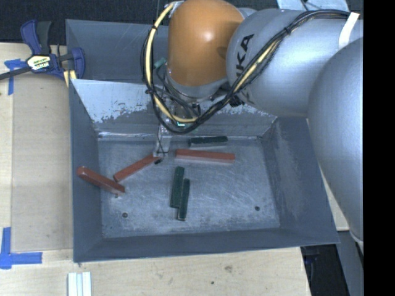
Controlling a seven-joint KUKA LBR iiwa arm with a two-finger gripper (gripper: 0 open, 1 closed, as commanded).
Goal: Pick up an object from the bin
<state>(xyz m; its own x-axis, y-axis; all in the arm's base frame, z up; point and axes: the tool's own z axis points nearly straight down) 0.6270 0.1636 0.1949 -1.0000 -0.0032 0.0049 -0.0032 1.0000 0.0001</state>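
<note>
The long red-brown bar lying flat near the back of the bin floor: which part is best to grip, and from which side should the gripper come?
Probably its middle, from straight above, closing across the narrow width. The red-brown bar lies flat, with bare floor along its near side and a gap to the dark green piece behind it. The gripper hangs near one end.

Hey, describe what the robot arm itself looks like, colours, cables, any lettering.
The arm is built of rounded silver-grey segments, one bearing dark KUKA lettering. A smooth orange dome-shaped cover caps the wrist. Yellow and black cables loop around that cover and bunch beneath it. Below is a slim grey metal gripper.
</note>
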